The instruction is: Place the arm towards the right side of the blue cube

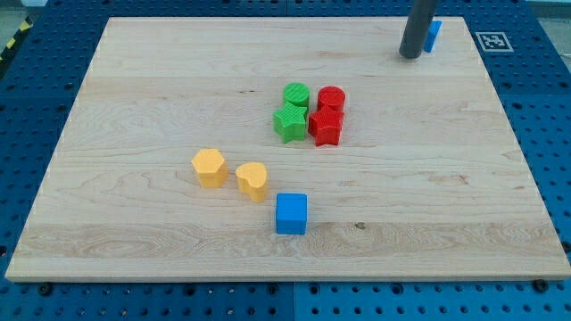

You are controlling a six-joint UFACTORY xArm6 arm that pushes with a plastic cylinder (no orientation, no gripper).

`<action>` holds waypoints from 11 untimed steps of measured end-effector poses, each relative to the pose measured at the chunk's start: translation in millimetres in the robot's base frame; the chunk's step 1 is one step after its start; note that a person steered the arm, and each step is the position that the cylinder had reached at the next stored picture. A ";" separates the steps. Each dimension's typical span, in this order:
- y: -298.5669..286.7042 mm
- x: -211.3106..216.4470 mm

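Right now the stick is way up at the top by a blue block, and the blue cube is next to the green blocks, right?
Not quite. In the camera view my tip is up by a blue block, but the blue cube sits near the yellow blocks, not the green ones.

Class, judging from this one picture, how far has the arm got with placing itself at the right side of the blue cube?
Nothing looks done yet. My tip sits near the view's top right, beside a partly hidden blue block, far from the blue cube near the view's bottom. Left to do: travel down past the red blocks and stop on the cube's right.
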State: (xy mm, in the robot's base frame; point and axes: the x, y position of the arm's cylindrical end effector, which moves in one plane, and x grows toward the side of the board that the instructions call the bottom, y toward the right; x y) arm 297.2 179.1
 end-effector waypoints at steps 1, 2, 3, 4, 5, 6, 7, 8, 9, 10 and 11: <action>7.1 56.5; 46.7 128.3; 52.6 169.5; 52.6 180.6; 52.6 181.0; 40.9 191.5; 2.6 197.7; -26.1 215.6; -27.3 224.8; -27.3 227.2; -29.9 248.7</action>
